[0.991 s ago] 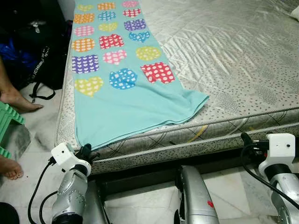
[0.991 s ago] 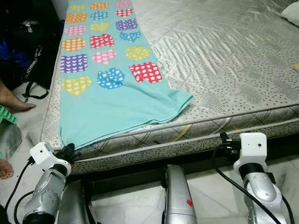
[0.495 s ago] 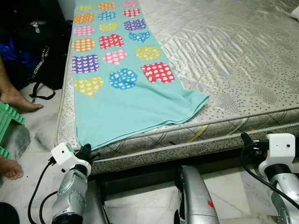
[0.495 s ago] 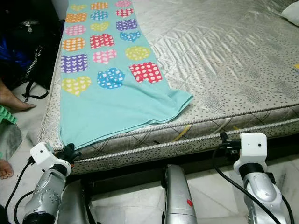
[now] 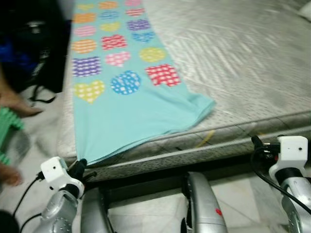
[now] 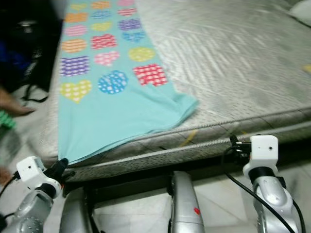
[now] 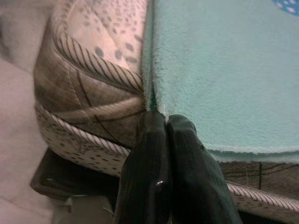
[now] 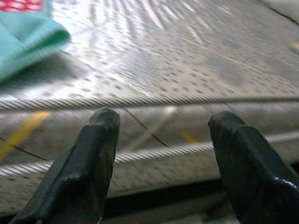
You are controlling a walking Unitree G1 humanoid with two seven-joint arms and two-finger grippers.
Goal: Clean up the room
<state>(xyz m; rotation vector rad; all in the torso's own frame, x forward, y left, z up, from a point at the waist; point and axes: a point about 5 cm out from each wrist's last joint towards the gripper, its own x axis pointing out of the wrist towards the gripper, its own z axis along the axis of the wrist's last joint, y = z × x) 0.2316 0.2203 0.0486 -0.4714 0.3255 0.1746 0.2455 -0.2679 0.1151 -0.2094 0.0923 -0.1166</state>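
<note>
Blanket (image 5: 121, 87): a turquoise fleece printed with coloured, dotted hearts. It lies flat along the left edge of the mattress (image 5: 243, 63) and runs away from the robot toward the far end. Its near hem is plain turquoise. The near right corner of the blanket rests on the mattress top, short of the near edge. The near left corner hangs over the near left corner of the mattress.

Left gripper (image 7: 166, 122): fingers pressed together on the near left corner of the blanket, at the point where the hem meets the mattress piping. In the left eye view the gripper (image 5: 80, 165) sits just below the mattress corner, in contact with the cloth.

Right gripper (image 8: 161, 123): fingers apart, holding nothing. It faces the near side wall of the mattress, to the right of the blanket. In the right eye view it (image 6: 235, 145) is level with the lower piping and well apart from the blanket.

Mattress: grey, quilted, with a dotted pattern and striped piping along its edges. It rests on a dark bed frame (image 5: 160, 177).

Floor (image 5: 233, 194): pale marble tile.

Surroundings at the left side of the mattress:
- A dark bag (image 5: 29, 48) stands against the bed.
- A person's feet (image 5: 14, 102) rest on the floor beside the bag.
- A green stool (image 5: 7, 133) stands near the feet.

The head views are slightly blurred.
</note>
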